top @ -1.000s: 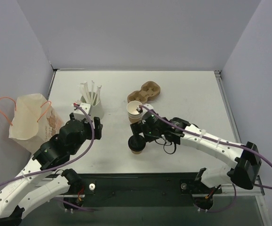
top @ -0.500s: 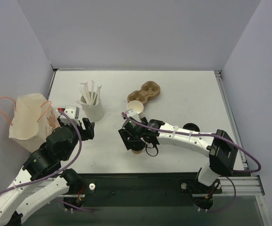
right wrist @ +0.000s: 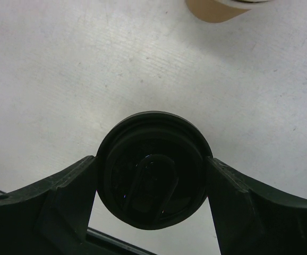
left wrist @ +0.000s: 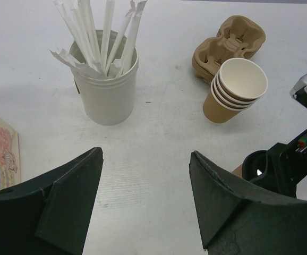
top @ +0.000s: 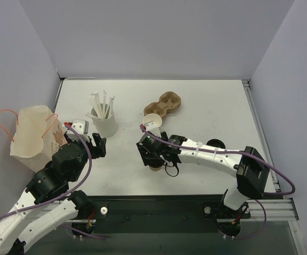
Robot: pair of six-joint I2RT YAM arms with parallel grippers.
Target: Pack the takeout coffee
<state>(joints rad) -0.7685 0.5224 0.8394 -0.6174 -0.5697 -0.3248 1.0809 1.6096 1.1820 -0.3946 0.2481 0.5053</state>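
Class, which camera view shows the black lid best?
Right wrist: the lid fills the middle, seen from above. In the top view the right gripper covers it; in the left wrist view that gripper blocks it too.

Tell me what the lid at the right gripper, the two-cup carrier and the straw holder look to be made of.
The black lid is probably plastic: glossy, with sharp highlights on its moulded top. The carrier looks like moulded paper pulp: matte tan, rounded wells. The straw holder is white and smooth with a lipped rim; plastic or coated paper, hard to tell.
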